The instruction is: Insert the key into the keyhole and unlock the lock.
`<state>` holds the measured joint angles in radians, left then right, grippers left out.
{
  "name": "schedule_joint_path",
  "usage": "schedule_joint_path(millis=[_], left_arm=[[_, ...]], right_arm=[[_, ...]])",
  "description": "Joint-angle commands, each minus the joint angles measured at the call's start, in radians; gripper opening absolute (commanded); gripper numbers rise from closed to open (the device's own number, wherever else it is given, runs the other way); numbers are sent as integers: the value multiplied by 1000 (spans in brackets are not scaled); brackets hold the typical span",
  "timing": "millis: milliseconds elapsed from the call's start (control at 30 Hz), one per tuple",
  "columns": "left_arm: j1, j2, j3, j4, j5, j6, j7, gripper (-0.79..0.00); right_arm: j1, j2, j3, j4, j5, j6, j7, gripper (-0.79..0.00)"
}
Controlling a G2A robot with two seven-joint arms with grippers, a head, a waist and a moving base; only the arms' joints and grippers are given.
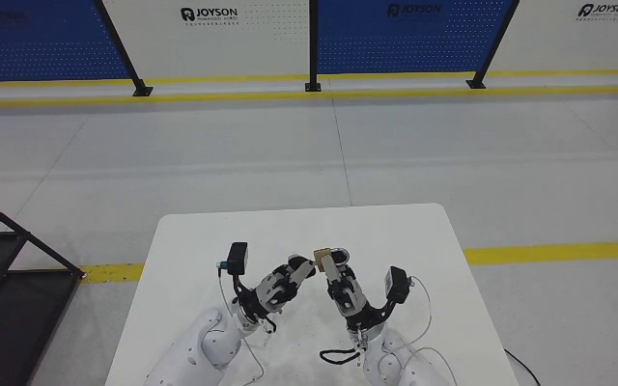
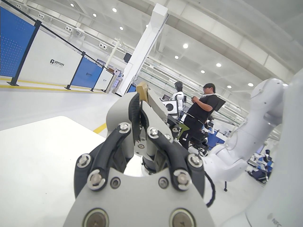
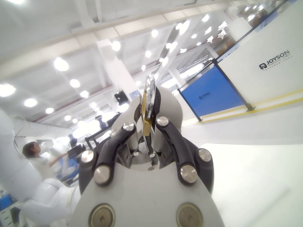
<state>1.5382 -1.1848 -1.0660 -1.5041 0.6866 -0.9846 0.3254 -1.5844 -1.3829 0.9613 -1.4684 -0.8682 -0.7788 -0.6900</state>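
Both grippers meet a little above the middle of the white table [image 1: 241,236]. My right gripper [image 3: 148,100] is shut on the padlock [image 3: 146,121], whose brass body sits between the fingers and whose chrome shackle [image 3: 150,88] sticks out past the tips. In the top view the padlock [image 1: 324,259] hangs between the right gripper [image 1: 336,263] and the left gripper [image 1: 310,266]. My left gripper [image 2: 142,98] is shut on a thin brass piece [image 2: 143,91], the key as far as I can tell. The keyhole is hidden.
The table's far edge [image 1: 299,210] lies just beyond the grippers, with bare tabletop on both sides. A black frame [image 1: 24,246] stands off the table's left side. Blue and white barrier panels [image 1: 406,34] line the far floor.
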Motion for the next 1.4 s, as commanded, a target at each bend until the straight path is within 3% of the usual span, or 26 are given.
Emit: schedule_joint_path(millis=[0,300,900,1367], left_arm=[[1,-4,-4,0,48,15,30,-785],[12,-15,-14,-4,232,76,169,-785],[26,-23,-6,-3,610,288,457,-785],[32,-20,5,6,815,503,593,-785]], right_arm=[[-2,0,2,-2,4,3,6,-785],[-8,0,6,-11,21,15,34,-785],[-16,0,16,-22,46,20,68,-785],[-16,-1,17,-21,54,26,86,-785]])
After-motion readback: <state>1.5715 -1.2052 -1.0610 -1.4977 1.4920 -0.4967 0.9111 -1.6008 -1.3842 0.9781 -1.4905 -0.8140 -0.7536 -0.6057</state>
